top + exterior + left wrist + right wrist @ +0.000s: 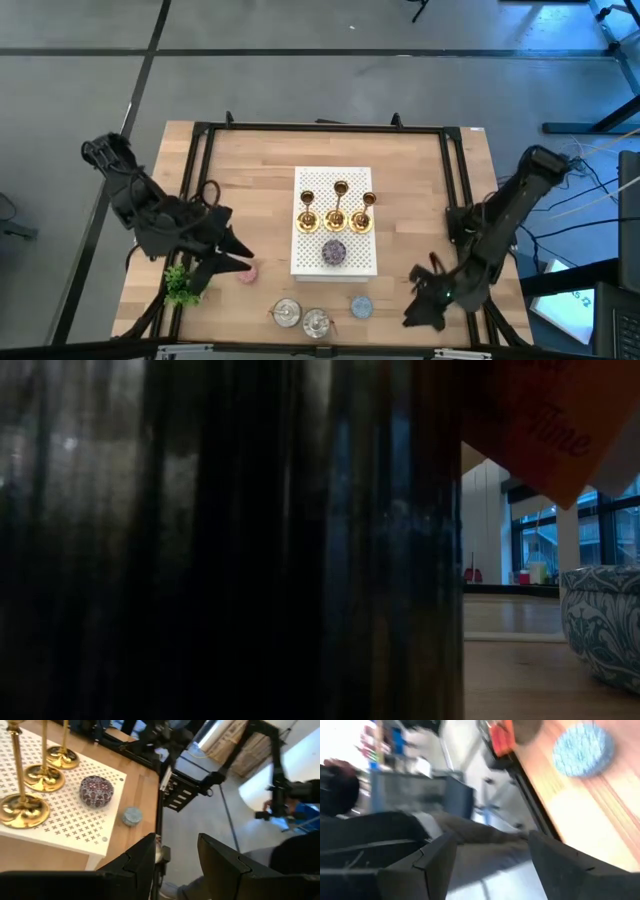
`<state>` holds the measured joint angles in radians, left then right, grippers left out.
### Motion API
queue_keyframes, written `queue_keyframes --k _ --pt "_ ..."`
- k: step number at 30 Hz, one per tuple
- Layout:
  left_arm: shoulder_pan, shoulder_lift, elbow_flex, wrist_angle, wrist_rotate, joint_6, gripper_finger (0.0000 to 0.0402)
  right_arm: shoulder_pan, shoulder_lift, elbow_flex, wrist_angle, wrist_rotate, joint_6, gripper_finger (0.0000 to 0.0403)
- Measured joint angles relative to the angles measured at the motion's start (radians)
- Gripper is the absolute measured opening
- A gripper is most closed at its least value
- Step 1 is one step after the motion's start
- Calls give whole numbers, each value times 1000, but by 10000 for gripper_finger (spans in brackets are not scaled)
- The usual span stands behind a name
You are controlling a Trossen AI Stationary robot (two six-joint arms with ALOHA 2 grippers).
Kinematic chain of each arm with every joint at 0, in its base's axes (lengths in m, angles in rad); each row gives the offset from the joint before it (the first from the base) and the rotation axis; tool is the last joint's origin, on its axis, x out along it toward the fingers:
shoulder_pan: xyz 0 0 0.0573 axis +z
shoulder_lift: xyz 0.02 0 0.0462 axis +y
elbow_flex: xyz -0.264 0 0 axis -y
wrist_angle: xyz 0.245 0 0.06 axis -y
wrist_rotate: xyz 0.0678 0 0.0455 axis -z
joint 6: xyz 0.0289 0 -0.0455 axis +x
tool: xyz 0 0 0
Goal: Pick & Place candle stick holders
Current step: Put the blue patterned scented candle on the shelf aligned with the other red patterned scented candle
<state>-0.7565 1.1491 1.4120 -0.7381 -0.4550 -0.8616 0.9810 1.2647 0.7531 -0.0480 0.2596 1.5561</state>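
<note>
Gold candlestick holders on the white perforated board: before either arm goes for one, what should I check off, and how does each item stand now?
1. Three shiny gold candlestick holders stand upright in a row on the white perforated board: ok.
2. Left gripper is open and empty, near the table's front left by the pink flat disc: ok.
3. Right gripper is open and empty, at the front right: ok.
4. Purple patterned round disc lies on the board in front of the row, apart from the bases: ok.
5. Low view blocked by a dark object close to the lens: not ok.
6. Destination for the holders: cannot tell.
</note>
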Motion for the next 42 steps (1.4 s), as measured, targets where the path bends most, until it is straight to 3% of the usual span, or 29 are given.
queue_keyframes --k 6,12,18,21,26,35,42 --pt "-4 43 -1 -70 -78 -59 143 -26 201 249 -252 -85 -257 231" --pt "-24 98 -1 -184 -102 -165 143 -25 346 445 -468 22 -585 228" --pt "-106 146 -1 -254 -315 -300 143 -33 456 462 -488 213 -595 230" --pt "-135 154 -1 -272 -386 -352 143 -51 513 462 -471 202 -594 242" --pt "-160 153 -1 -275 -400 -396 143 -60 579 462 -396 232 -498 282" --pt "-192 153 -1 -276 -426 -438 143 -70 586 462 -378 322 -515 375" --pt "-192 153 -1 -275 -434 -438 143 -93 603 462 -389 290 -577 394"
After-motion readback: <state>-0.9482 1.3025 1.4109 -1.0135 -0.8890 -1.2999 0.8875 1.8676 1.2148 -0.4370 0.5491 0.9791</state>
